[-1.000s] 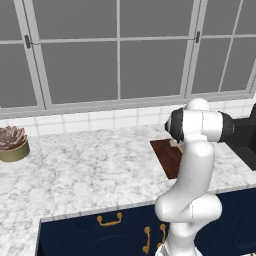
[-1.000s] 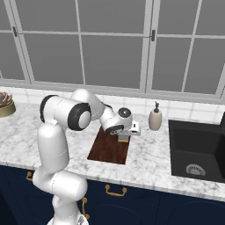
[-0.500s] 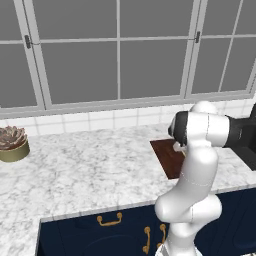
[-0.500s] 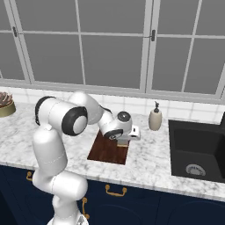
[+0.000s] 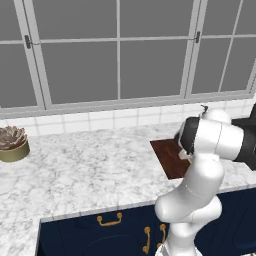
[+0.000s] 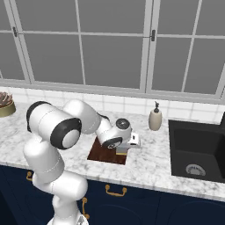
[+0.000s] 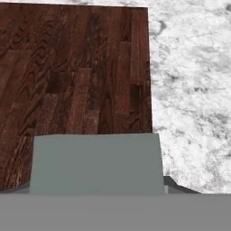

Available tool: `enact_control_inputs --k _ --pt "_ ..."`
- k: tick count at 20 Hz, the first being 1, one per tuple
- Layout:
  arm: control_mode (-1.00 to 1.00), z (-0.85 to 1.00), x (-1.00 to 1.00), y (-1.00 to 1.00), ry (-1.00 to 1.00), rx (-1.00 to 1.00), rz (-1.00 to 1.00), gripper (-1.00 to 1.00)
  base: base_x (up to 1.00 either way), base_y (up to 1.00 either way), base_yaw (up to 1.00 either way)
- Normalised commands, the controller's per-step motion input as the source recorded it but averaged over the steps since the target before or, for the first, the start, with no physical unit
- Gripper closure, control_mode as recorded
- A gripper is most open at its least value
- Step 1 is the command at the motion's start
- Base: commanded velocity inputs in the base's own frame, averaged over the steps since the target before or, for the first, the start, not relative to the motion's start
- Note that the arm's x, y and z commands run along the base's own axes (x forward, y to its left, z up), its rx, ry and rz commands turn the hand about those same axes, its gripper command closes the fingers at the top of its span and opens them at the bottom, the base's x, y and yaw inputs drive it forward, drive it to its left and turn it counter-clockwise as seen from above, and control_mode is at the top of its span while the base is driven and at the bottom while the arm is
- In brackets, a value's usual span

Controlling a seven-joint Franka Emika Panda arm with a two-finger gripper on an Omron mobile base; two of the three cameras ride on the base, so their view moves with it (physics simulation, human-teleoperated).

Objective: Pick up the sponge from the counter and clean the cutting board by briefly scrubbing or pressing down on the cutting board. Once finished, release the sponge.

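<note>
Dark reddish-brown wooden cutting board (image 6: 107, 152) is my landmark; it lies flat on the white-and-grey marbled stone counter (image 6: 151, 160), and from the right base camera I see my two-finger gripper (image 6: 124, 148) low over the board's edge nearest the black sink basin (image 6: 197, 151), wrist bent down. In the hand camera a flat grey-green rectangular block, the sponge (image 7: 96, 164), sits right at the bottom of frame against the board (image 7: 74, 72), overlapping the board's near corner with marble counter (image 7: 194, 90) just beside it. It looks held at the gripper, but I cannot see the fingertips, so I cannot tell how far the jaws are apart or whether they truly clamp it. Whether the sponge is touching the wood or just above it I also cannot tell. From the left base camera the board (image 5: 167, 156) is partly hidden behind my white arm's elbow. Beyond the board, toward the tiled back wall, stands a small beige soap dispenser bottle (image 6: 154, 118), near the sink's corner. Well apart from the board, at the far end of the counter, sits a round brass-coloured pot with a pinkish succulent (image 5: 12, 143). Below the counter edge in front of the board are navy cabinets with gold handles (image 6: 114, 190).
</note>
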Motion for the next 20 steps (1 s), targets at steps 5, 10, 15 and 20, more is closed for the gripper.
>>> enact_control_inputs --k 5,10,15,20 --pt "-1.0 -0.24 -0.77 0.0 0.06 0.0 0.0 1.0 0.0 0.0 0.0" --pt "-1.0 -0.18 -0.75 0.0 0.09 0.0 0.0 1.0 0.0 0.0 0.0" --pt "-1.0 -0.08 -0.85 0.0 0.04 0.0 0.0 1.0 0.0 0.0 0.0" --pt "-1.0 0.04 -0.72 0.0 0.01 0.0 0.0 1.0 0.0 0.0 0.0"
